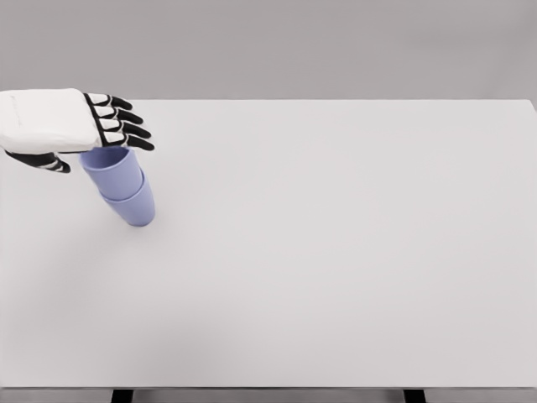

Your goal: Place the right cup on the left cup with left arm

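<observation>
Two lavender cups sit nested at the table's left side: the upper cup [113, 170] rests inside the lower cup [134, 206], and the stack leans toward the upper left. My left hand [101, 134] hovers just above the upper cup's rim, partly hiding it. Its fingers [126, 117] are stretched out flat toward the right and its thumb [52, 163] points down at the left, with nothing held. The right arm does not show.
The white table [336, 252] spreads wide to the right and front of the stack. Its front edge runs along the bottom of the view, with dark legs just below it.
</observation>
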Available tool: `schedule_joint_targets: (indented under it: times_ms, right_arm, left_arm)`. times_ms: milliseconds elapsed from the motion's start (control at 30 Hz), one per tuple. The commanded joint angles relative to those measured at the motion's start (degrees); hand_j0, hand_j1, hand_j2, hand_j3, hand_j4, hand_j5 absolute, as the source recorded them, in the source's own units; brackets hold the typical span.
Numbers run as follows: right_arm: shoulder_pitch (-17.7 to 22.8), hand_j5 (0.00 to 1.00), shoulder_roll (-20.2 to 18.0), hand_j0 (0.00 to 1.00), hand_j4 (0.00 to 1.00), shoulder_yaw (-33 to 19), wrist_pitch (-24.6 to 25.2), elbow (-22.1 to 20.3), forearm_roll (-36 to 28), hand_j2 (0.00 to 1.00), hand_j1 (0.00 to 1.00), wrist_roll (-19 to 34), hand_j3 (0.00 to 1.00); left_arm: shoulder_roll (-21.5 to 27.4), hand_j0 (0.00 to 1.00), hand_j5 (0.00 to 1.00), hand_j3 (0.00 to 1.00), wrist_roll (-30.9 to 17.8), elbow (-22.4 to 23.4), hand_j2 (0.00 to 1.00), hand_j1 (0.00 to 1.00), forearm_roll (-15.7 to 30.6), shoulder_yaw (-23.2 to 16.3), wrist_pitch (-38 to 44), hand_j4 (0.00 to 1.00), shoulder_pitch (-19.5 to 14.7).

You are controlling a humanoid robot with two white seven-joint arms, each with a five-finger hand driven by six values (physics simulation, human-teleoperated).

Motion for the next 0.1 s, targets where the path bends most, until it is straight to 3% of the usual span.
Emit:
schedule_joint_targets:
  times_ms: [0, 67]
  right_arm:
    - [0.0, 1.0, 0.0, 1.0, 1.0, 0.0, 0.0, 0.0, 0.0, 1.0, 1.0, 0.01, 1.0]
    - [0.0, 1.0, 0.0, 1.0, 1.0, 0.0, 0.0, 0.0, 0.0, 1.0, 1.0, 0.01, 1.0]
  left_arm:
    - [0.33, 1.0, 1.0, 1.0, 0.01, 0.0, 1.0, 1.0, 0.26, 0.25, 0.06, 1.0, 0.0]
    - [0.33, 1.0, 1.0, 1.0, -0.07, 0.0, 1.0, 1.0, 0.26, 0.34, 0.06, 1.0, -0.09]
